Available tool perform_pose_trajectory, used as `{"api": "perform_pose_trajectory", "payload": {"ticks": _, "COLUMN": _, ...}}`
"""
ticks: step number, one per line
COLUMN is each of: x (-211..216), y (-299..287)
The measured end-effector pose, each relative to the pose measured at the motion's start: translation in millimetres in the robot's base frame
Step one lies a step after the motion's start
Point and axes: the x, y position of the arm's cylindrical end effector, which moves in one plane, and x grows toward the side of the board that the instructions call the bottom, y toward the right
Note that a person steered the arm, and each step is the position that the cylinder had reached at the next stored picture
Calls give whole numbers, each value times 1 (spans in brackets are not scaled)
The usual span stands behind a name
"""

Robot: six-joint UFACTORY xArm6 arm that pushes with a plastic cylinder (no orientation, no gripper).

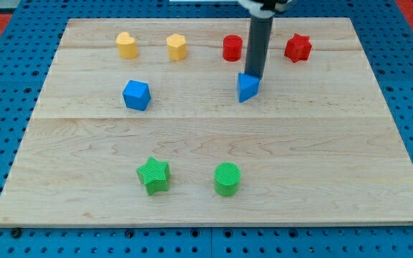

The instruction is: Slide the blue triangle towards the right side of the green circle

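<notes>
In the camera view, my tip (253,76) stands at the top edge of the blue triangle (247,87), touching it or almost touching; there are no jaws on the rod, so it holds nothing.

The board (321,165) carries eight blocks. Two are blue: the triangle just below my tip, and a blue cube (136,94) well to the view's left of it. Two are red: a red cylinder (232,48) just up and left of my tip, and a red star (297,48) up and right. Two are yellow: a yellow hexagon (176,47) and a yellow block (126,44), both up and left. Two are green: the green circle (227,178) far below my tip, slightly left, and a green star (153,175) further left of it.

I can read no writing or label on anything.
</notes>
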Motion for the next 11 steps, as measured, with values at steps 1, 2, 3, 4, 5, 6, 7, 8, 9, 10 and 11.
{"api": "perform_pose_trajectory", "payload": {"ticks": 1, "x": 37, "y": -20}}
{"api": "perform_pose_trajectory", "payload": {"ticks": 2, "x": 44, "y": -74}}
{"api": "perform_pose_trajectory", "payload": {"ticks": 3, "x": 54, "y": -129}}
{"api": "perform_pose_trajectory", "payload": {"ticks": 4, "x": 80, "y": -87}}
{"api": "perform_pose_trajectory", "payload": {"ticks": 5, "x": 86, "y": -48}}
{"api": "perform_pose_trajectory", "payload": {"ticks": 6, "x": 42, "y": -47}}
{"api": "perform_pose_trajectory", "payload": {"ticks": 7, "x": 64, "y": -15}}
{"api": "perform_pose_trajectory", "payload": {"ticks": 8, "x": 112, "y": 24}}
{"api": "perform_pose_trajectory", "payload": {"ticks": 9, "x": 125, "y": 35}}
{"api": "perform_pose_trajectory", "payload": {"ticks": 10, "x": 125, "y": 16}}
{"api": "perform_pose_trajectory", "payload": {"ticks": 11, "x": 146, "y": 23}}
